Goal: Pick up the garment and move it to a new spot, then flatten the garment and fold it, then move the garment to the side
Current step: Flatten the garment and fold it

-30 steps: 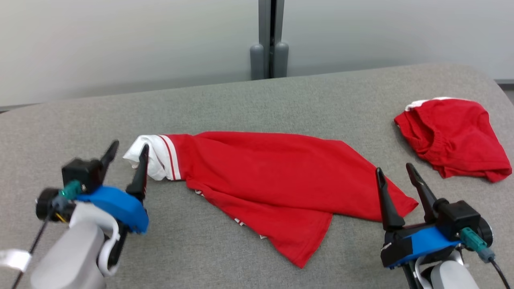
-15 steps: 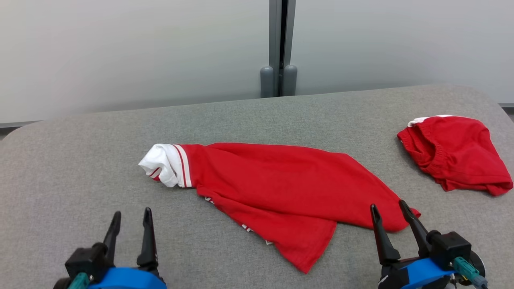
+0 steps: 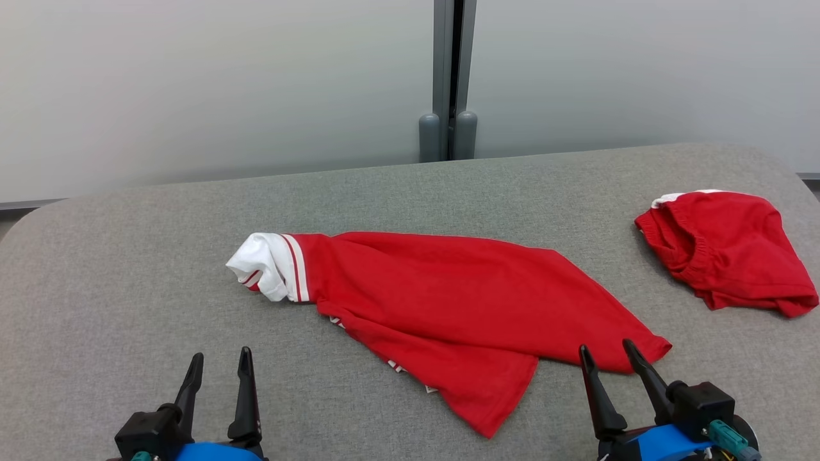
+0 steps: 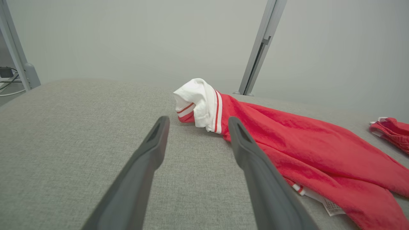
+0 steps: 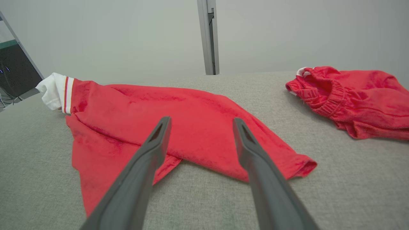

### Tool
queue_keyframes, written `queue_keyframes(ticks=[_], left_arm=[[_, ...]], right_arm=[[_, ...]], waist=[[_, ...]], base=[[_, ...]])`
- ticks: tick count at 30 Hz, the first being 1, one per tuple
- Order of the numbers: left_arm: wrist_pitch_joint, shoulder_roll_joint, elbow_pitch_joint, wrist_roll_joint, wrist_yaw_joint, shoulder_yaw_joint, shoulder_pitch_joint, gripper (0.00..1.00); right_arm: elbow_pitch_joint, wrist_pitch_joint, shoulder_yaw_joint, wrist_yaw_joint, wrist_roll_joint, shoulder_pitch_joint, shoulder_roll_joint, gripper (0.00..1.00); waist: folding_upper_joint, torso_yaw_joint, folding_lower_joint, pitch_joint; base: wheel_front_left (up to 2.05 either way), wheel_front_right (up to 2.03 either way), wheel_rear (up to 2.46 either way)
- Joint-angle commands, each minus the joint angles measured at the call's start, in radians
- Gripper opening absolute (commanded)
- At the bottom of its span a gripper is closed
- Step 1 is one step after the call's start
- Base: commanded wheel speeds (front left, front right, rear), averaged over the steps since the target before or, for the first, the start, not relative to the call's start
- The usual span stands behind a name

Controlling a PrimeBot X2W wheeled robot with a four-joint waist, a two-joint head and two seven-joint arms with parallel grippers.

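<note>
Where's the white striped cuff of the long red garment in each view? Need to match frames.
Head view: white striped cuff left of centre, at the left end of the red garment.
Left wrist view: cuff near centre, slightly above the middle.
Right wrist view: cuff near the left edge, above mid-height.
Shared landmark: grey upright post at the back, top centre in the head view.

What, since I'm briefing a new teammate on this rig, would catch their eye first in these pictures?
The long red garment sprawled across the middle of the grey padded table grabs the eye first, its white striped end bunched toward the robot's left. A second red garment lies crumpled near the table's right edge. The left gripper and right gripper hover open at the near edge, holding nothing.
</note>
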Motion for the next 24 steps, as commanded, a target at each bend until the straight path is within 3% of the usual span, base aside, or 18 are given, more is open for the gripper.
queue_keyframes(ticks=[1, 24], left_arm=[[-0.005, -0.001, 0.005, 0.005, -0.004, 0.006, 0.011, 1.00], [-0.005, -0.026, 0.021, 0.029, -0.032, 0.035, 0.002, 1.00]], right_arm=[[0.004, -0.006, 0.001, 0.000, -0.004, -0.012, -0.002, 1.00], [0.012, -0.007, -0.013, 0.000, -0.012, -0.023, -0.002, 1.00]], waist=[[0.0000, 0.000, 0.0001, -0.001], [0.0000, 0.016, 0.0001, 0.008]], base=[[0.00, 0.00, 0.00], [0.00, 0.00, 0.00]])
